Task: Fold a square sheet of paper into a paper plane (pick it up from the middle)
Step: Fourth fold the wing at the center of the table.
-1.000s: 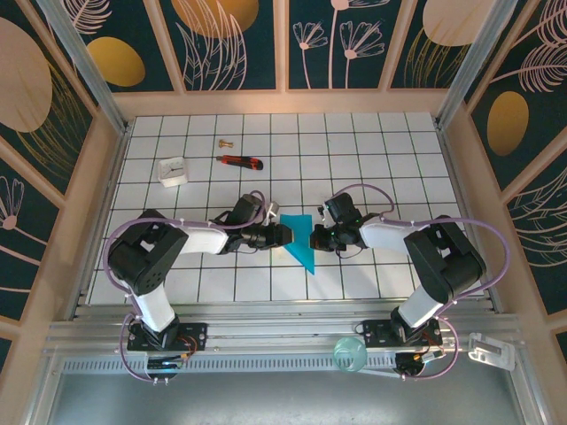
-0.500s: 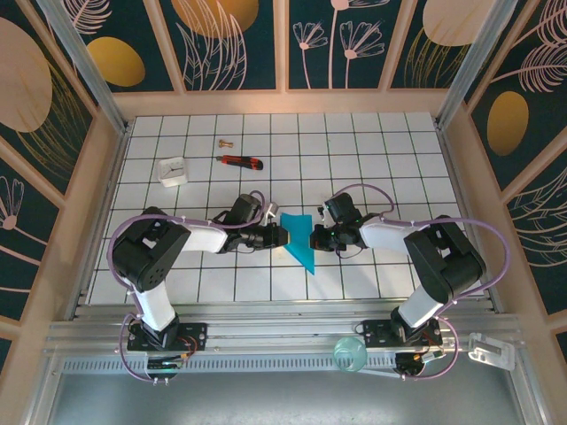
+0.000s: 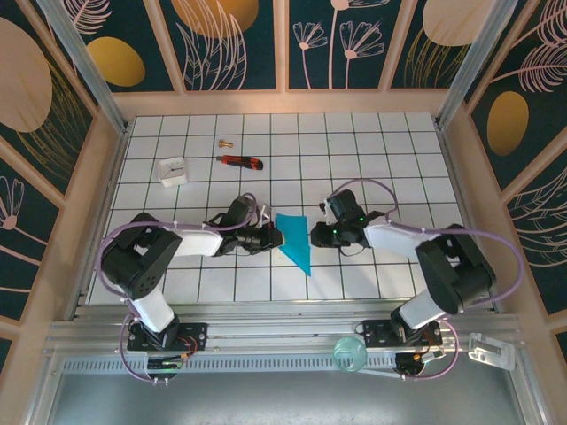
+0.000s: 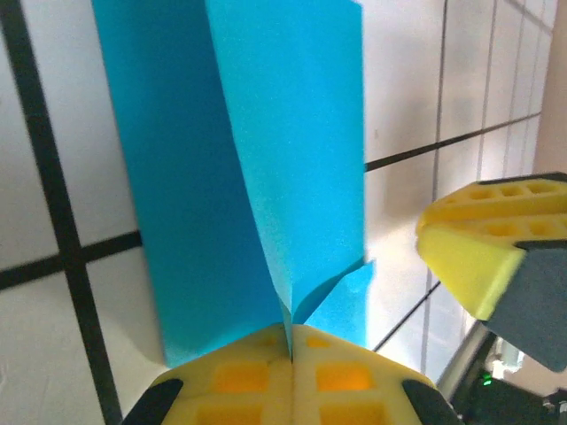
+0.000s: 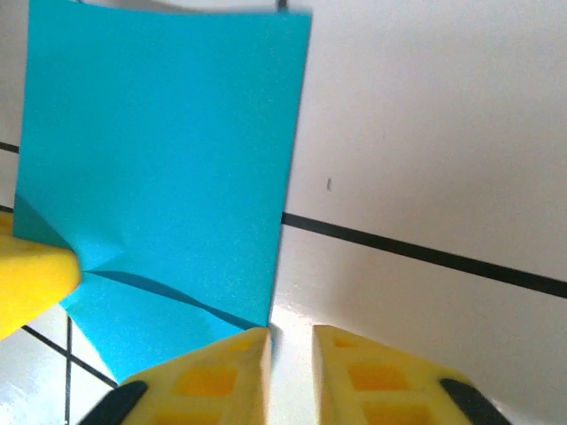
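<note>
At the middle of the white tiled table [image 3: 390,150], between the 2 arms, lies the teal paper [image 3: 295,241]. It is folded into a long wedge, with its broad end toward the far wall and its point toward the near edge.

The left gripper [image 3: 278,236] reaches in from the left and meets the paper's left side. In the left wrist view its 2 yellow pads [image 4: 239,376] are pressed flat together on a raised crease, so these jaws are closed on the teal paper. A flap rises from the pinch above the flatter layer beneath.

The right gripper [image 3: 316,235] sits just beside the paper's right edge. In the right wrist view its 2 yellow pads [image 5: 372,372] stand slightly apart with bare table showing in the gap. The paper's straight edge ends at the tip of the left-hand pad, so these jaws are a little open and grip nothing.

Toward the far left, well apart from the paper, lie a red-and-black utility knife [image 3: 239,161], a small white block [image 3: 173,170] and a tiny brass-coloured piece [image 3: 223,142]. Any print on them is too small to read.

On the metal rail by the arm bases rest a clear greenish round object [image 3: 350,356] and a white bracket [image 3: 492,352]. Dark wall panels [image 3: 115,60] carry pale leaf and flower drawings and gold ovals.
</note>
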